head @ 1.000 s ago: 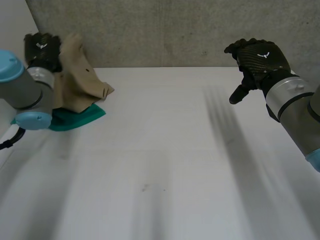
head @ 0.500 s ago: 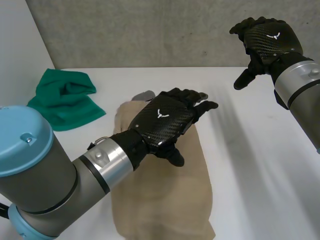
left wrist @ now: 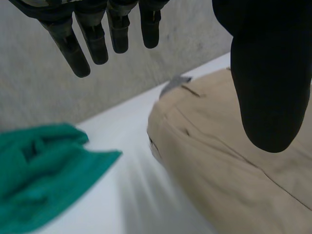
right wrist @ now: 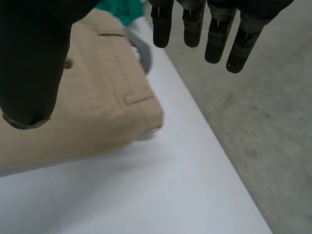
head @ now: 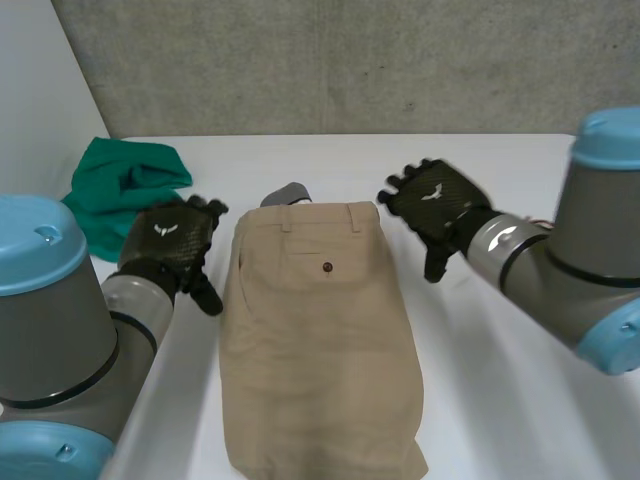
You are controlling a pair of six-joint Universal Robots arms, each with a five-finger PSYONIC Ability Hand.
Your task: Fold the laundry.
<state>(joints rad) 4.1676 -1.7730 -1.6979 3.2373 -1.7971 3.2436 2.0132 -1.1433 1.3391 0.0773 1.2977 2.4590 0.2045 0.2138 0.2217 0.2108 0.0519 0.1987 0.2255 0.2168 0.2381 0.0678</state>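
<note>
Tan trousers (head: 318, 340) lie flat in the middle of the white table (head: 500, 400), waistband at the far end, a buttoned back pocket facing up. My left hand (head: 170, 245) hovers just beside their left edge near the waist, open and holding nothing. In the left wrist view its fingers (left wrist: 80, 46) are straight, with the trousers (left wrist: 234, 165) under the thumb. My right hand (head: 435, 205) is beside the right waist corner, open and empty. Its straight fingers (right wrist: 214, 34) reach past the trousers' (right wrist: 92, 112) corner.
A crumpled green cloth (head: 125, 190) lies at the table's far left, also seen beside my left hand as green cloth (left wrist: 39, 180). A grey scrap (head: 288, 193) sticks out behind the waistband. A concrete wall (head: 350, 60) bounds the table's far edge.
The tan trousers went from the far-left heap to lying flat mid-table. My left hand moved off them to their left edge. My right hand came down from the far right to the waist corner.
</note>
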